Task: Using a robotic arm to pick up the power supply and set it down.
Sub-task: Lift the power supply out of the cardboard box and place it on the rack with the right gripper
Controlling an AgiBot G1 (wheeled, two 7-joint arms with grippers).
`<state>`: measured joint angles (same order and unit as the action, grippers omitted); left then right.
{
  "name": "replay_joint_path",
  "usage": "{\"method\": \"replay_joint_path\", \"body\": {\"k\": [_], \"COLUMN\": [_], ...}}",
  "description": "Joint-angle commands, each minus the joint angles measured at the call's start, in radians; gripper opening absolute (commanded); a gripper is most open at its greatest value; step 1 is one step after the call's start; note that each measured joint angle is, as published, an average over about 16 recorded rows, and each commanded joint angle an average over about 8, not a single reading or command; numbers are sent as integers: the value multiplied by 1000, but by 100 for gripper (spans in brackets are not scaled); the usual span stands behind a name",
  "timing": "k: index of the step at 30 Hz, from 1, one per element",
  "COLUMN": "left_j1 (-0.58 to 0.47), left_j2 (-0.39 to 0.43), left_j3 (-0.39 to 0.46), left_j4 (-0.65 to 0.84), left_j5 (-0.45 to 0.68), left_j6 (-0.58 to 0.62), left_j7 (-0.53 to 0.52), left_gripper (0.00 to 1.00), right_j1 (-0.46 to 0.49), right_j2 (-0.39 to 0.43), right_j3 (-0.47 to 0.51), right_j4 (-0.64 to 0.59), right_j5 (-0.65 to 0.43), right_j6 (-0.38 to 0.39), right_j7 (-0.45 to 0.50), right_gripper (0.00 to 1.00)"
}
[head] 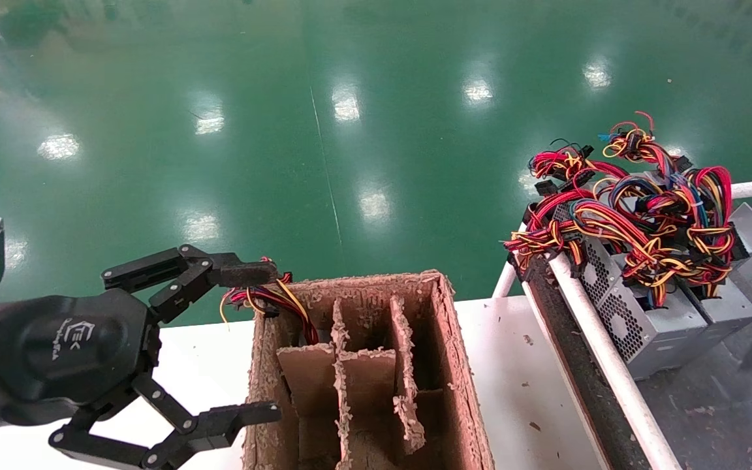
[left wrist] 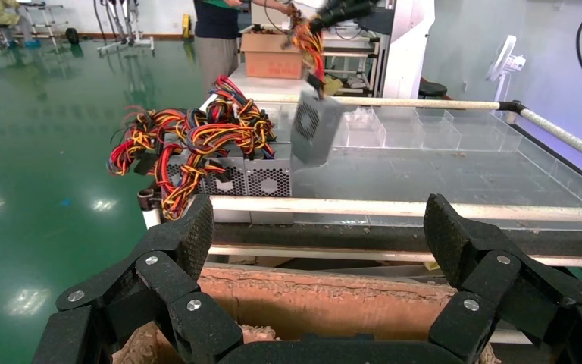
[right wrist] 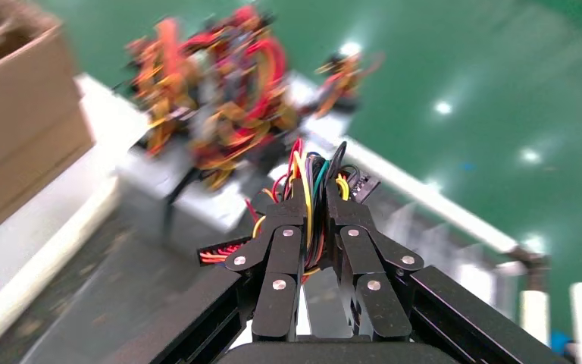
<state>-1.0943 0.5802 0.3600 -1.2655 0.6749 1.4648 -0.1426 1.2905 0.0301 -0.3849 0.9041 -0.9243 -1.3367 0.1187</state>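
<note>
In the right wrist view my right gripper (right wrist: 316, 201) is shut on a bunch of coloured wires (right wrist: 308, 171). The left wrist view shows that gripper (left wrist: 341, 11) far off, with a grey power supply (left wrist: 314, 129) hanging from it by the wires above the grey tray (left wrist: 455, 174). The right arm is out of the head view. My left gripper (head: 271, 343) stands open at the left side of the brown cardboard divider box (head: 454, 365), with nothing between its fingers. Red and yellow wires (head: 271, 297) stick out of the box's far left compartment.
Several more power supplies (head: 643, 307) with tangled wires (head: 637, 215) stand in the tray on the right, behind a white rail (head: 604, 359). The white table (head: 519, 365) holds the divider box. Beyond lies green floor (head: 350, 130). A person and a cardboard carton (left wrist: 273, 57) are far off.
</note>
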Motion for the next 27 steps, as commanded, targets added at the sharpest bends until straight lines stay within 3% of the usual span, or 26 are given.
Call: {"method": "replay_joint_path", "body": {"k": [1,8,17,27], "left_j1": [0,0,0,0], "left_j2": [0,0,0,0], "left_j3": [0,0,0,0], "left_j4": [0,0,0,0], "left_j5": [0,0,0,0], "left_j6": [0,0,0,0], "left_j7": [0,0,0,0], "left_gripper": [100,100,100,100], "right_j1": [-15,-45,-88,-151], "right_j2": [11,-10,-28,12], "right_j3": [-25,-78,-129,-215], "right_j4": [2,20,63,110], "right_j5": [22,65,171,333], "right_j6": [-28,73,261,403], "right_j7": [-14,-46,-87,-164], "right_gripper": [0,0,0,0]}}
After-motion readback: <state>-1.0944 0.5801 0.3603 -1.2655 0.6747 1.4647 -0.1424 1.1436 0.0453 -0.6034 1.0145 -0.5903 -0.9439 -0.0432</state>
